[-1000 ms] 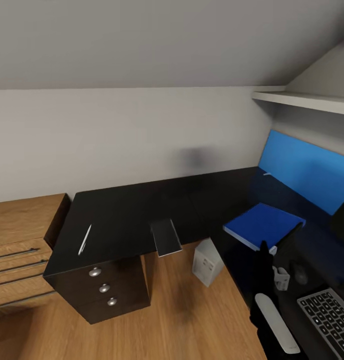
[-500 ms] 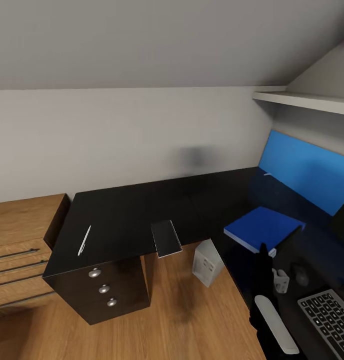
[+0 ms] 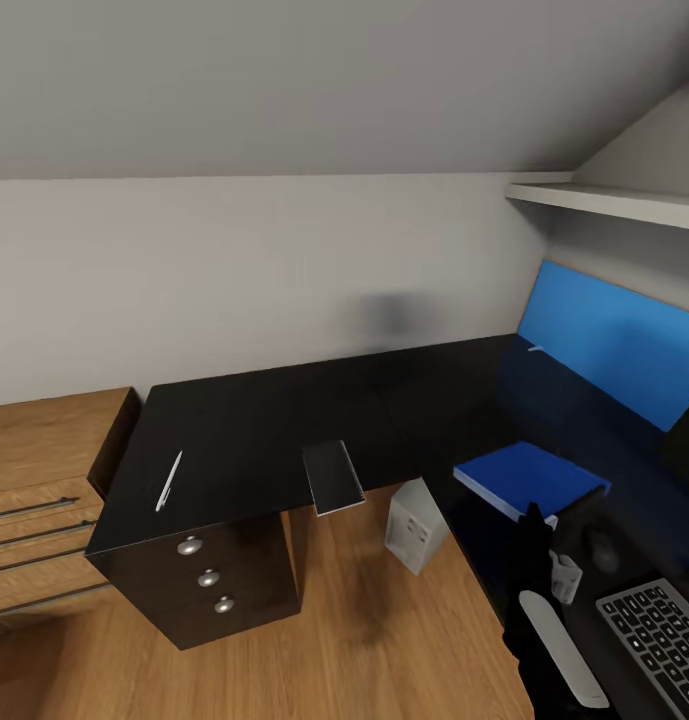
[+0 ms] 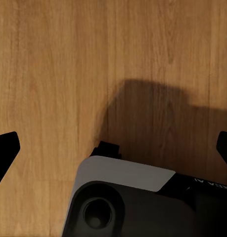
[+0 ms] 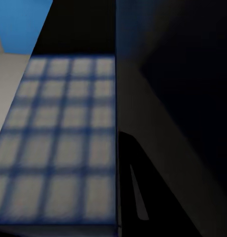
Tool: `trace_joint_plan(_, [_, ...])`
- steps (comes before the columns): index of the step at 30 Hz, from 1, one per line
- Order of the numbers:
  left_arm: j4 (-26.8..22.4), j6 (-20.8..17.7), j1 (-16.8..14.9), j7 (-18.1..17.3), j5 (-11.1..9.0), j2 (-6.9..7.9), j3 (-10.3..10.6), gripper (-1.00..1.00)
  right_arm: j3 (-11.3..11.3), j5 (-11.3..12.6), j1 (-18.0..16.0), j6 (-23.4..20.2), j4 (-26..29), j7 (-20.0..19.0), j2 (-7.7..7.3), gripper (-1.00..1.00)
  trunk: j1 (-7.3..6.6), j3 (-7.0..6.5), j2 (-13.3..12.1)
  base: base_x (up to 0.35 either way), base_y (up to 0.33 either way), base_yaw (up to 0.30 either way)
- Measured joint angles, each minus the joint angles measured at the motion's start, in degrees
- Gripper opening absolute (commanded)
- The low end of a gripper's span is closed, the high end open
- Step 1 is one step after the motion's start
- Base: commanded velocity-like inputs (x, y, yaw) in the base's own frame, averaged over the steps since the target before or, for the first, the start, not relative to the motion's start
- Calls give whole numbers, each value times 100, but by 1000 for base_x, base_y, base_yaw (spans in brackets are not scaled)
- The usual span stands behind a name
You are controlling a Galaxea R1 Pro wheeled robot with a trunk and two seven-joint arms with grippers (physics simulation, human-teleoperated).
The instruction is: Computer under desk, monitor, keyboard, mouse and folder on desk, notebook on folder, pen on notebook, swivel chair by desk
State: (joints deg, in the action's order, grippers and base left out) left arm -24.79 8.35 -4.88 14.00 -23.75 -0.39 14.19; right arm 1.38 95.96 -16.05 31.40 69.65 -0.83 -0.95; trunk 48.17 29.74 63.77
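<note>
Blue and flat, the rectangular folder [image 3: 529, 478] is held tilted just above the long black L-shaped desk [image 3: 264, 430] at the head view's lower right, just beyond the small black mouse [image 3: 601, 548] and slim dark keyboard [image 3: 659, 632]. The right gripper [image 3: 562, 572] is holding the folder near its near edge. The thin dark notebook [image 3: 333, 476] at centre and white stick pen [image 3: 170, 479] at left are waiting.

Wooden floor [image 4: 59, 74] is showing between the left gripper's [image 4: 113, 148] spread fingertips [image 4: 4, 150].

Gridded blue underside is looming in the right wrist view, so folder placement is finishing; fetching the notebook probably comes next.
</note>
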Motion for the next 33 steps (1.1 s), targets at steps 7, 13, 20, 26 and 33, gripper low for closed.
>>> trace_joint_plan(7, [0, 8, 0, -1, 1, 0, -2, 100, -10, 28, 0, 2, -1, 139, -5, -100, -1, 0, 0, 159, 0, 0])
trace_joint_plan(13, [0, 13, 0, 0, 6, 0, -6, 100, -100, -212, -32, 3, -277, 88, -20, -100, -3, -1, 1, 113, 0, 0])
trace_joint_plan(20, [0, 274, 0, -10, -9, 0, -9, 100, -118, -224, -38, 17, -324, 42, -25, -100, -1, -1, 1, 134, 0, 0])
trace_joint_plan(26, [0, 298, 0, -17, -13, 0, -9, 100, -119, -223, -38, 12, -330, 33, -26, -100, 0, -1, 1, 8, 0, 0])
trace_joint_plan(33, [0, 300, 0, -16, -13, 0, -9, 100, -117, 22, -36, 49, -346, 472, -26, 100, 0, 0, 0, 0, 0, 0])
